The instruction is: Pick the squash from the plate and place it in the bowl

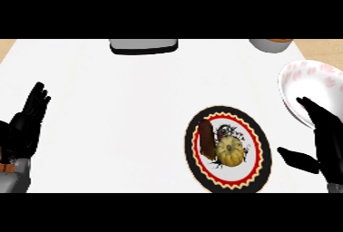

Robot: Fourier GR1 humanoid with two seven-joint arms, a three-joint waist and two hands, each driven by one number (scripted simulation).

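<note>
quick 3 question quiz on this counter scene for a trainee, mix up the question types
1. True or false: the round yellow ribbed squash lies on the red-and-black patterned plate.
2. What lies beside the squash on that plate? A) a dark brown long vegetable B) a spoon C) a cup
3. Fill in: the white bowl with pink spots is nearest the robot's ___ hand.

Key
1. True
2. A: the dark brown long vegetable
3. right: the right hand is open beside it; the left hand rests open at the left edge.

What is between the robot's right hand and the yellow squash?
In the head view, only the plate's patterned rim and some bare white counter separate the right hand from the squash.
</note>
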